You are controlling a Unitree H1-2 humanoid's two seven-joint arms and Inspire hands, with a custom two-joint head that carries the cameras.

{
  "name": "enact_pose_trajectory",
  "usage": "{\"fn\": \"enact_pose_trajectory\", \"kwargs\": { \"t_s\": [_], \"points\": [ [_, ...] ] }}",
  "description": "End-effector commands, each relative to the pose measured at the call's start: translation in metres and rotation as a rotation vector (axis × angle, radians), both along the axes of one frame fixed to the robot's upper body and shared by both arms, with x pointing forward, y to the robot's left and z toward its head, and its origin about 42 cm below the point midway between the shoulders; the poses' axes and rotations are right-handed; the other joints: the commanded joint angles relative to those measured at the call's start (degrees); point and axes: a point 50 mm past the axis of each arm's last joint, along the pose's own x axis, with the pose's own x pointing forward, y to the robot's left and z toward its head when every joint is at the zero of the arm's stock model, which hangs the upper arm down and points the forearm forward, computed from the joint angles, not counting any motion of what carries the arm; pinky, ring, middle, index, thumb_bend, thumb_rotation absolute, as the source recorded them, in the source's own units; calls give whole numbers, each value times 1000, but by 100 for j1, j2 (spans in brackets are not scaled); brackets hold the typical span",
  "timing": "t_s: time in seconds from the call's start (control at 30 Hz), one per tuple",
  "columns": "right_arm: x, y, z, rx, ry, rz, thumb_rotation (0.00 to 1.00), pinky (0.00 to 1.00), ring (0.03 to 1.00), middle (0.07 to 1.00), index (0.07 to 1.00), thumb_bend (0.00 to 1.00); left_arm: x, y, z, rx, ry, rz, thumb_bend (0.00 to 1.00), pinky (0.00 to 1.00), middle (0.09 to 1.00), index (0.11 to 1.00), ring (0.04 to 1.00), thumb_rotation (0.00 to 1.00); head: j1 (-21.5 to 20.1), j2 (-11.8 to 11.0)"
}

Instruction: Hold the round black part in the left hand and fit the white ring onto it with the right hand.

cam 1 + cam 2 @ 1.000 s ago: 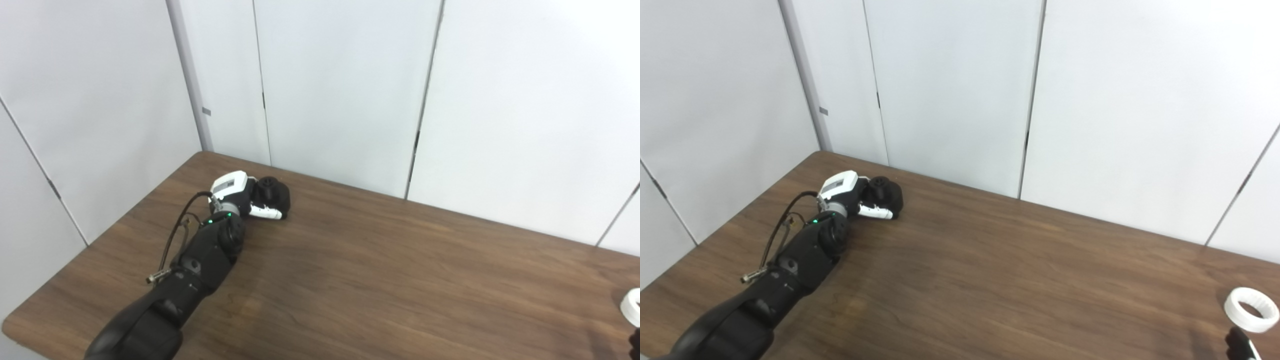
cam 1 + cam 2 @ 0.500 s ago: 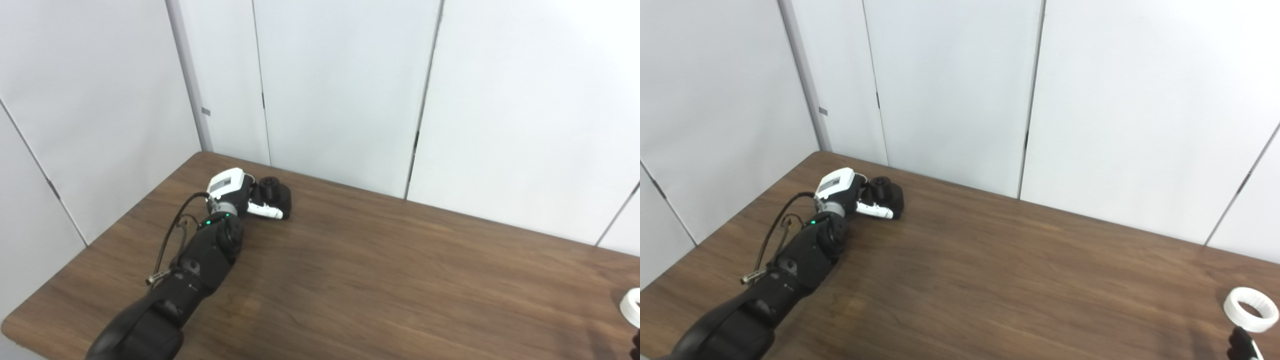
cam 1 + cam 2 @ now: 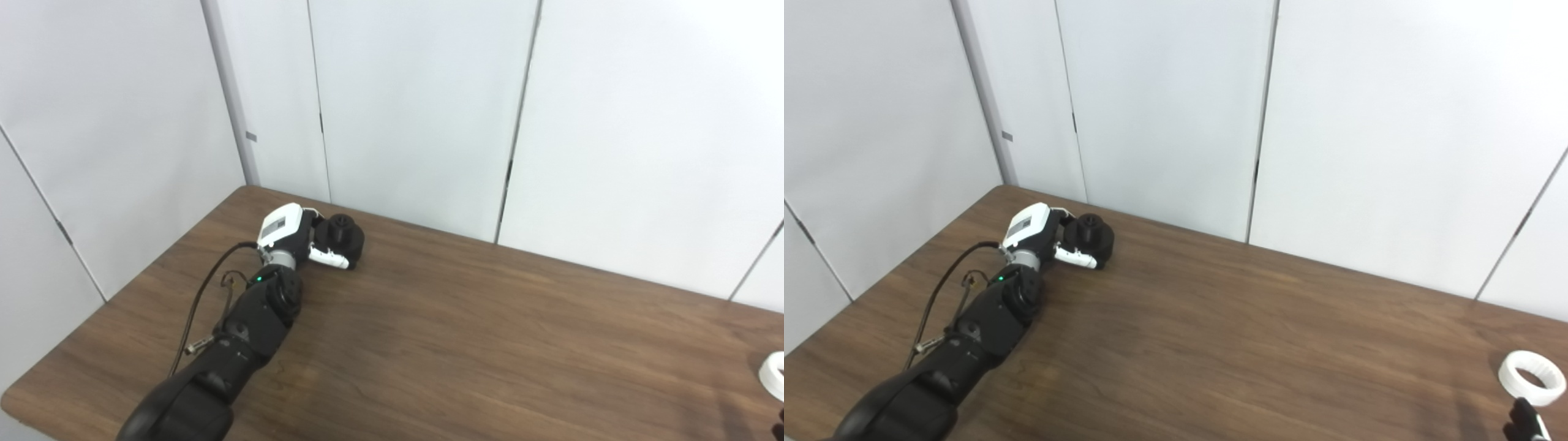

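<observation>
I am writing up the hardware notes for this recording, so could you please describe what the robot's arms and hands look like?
The left arm is glossy black with rounded segments, a small green light near the wrist, a loose black cable along its outer side and a silvery connector. The left hand has a white back, black palm and a white-shelled thumb. Of the right hand only a black tip with white shows.

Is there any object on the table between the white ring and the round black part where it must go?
Nothing visible. Only bare brown wooden table lies between the white plastic ring at the right edge and the round black part in the left hand.
</observation>
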Motion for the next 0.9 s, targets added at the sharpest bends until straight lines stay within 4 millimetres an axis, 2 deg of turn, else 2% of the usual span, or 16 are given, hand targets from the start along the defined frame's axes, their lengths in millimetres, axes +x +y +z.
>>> {"fn": "enact_pose_trajectory", "kwargs": {
  "t_s": [0.0,0.47,0.67,0.87],
  "points": [
    [3,3,15,-1,-70,5,1000,1000,1000,997,977,460,13,4,34,42,-103,0,522,934,774,480,858,55,-5,12],
    [2,10,21,-20,-56,3,1000,1000,1000,999,987,410,-7,-2,40,42,-152,-76,521,932,774,481,869,60,-279,116],
    [3,12,20,4,-47,-1,1000,1000,1000,1000,991,384,-22,-16,50,23,-185,-132,520,908,780,483,878,62,-442,194],
    [2,11,17,-6,-38,0,1000,1000,1000,1000,983,371,-47,-40,59,0,-213,-243,521,898,769,482,880,61,-638,295]
  ]
}}
